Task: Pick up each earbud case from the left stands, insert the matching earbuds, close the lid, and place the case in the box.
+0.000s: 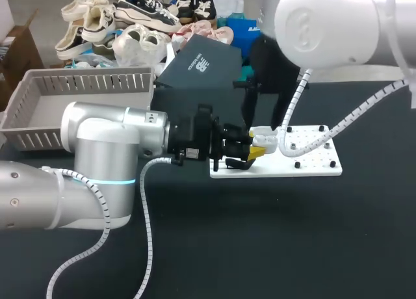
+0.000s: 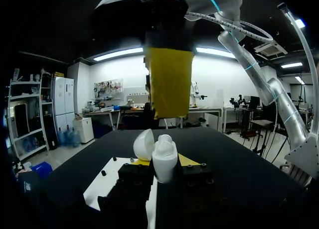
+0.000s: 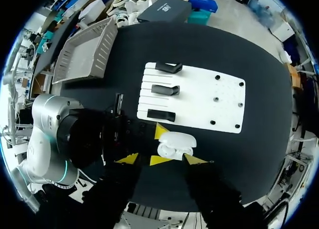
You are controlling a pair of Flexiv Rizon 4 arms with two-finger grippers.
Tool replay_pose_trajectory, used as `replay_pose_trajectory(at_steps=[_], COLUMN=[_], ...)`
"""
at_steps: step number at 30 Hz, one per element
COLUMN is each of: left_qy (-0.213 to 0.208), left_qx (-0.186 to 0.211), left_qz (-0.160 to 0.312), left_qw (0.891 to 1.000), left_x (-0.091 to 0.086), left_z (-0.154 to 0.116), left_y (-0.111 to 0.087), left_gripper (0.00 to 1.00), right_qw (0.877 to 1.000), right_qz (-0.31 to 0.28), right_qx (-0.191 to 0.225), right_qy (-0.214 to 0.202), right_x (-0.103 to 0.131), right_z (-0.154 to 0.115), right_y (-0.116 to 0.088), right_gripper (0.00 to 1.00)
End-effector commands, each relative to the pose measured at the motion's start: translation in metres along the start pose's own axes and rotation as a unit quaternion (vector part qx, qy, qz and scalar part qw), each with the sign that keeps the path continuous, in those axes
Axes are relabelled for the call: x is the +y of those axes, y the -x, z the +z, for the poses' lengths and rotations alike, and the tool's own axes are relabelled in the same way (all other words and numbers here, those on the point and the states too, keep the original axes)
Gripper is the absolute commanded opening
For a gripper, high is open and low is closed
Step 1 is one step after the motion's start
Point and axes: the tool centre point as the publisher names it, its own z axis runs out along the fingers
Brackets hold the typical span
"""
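Two arms meet over the desk [image 1: 273, 247]: my left end effector [image 1: 253, 149] clamps the open-lidded earbud case [image 1: 264, 142] above the white stand board [image 1: 315, 161], while my right end effector [image 3: 162, 159] hovers over it, fingers spread, empty.

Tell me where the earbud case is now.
In the head view, the open earbud case sits in the left gripper, near the left end of the white board, below the right gripper.

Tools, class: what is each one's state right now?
Left tool: closed on the open white plastic earbud case.
Right tool: open, holding nothing.
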Motion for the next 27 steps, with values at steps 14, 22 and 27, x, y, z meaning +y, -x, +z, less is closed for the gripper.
replay_pose_trajectory(at_steps=[14, 22, 27], left_qy=[0.002, 0.002, 0.002], left_qx=[-0.001, -0.001, -0.001], left_qz=[0.001, 0.001, 0.001], left_qw=[1.0, 1.0, 1.0], left_x=[0.0, 0.0, 0.0], left_z=[0.001, 0.001, 0.001], left_y=[-0.001, -0.001, -0.001], left_gripper=[0.0, 0.0, 0.0], right_qw=[0.982, 0.975, 0.976], right_qz=[0.172, 0.204, 0.198], right_qx=[-0.077, -0.073, -0.073], right_qy=[-0.021, -0.038, -0.053], right_x=[-0.043, -0.063, -0.068], right_z=[0.017, 0.028, 0.029], right_y=[0.034, 0.044, 0.035], right_gripper=[1.0, 1.0, 1.0])
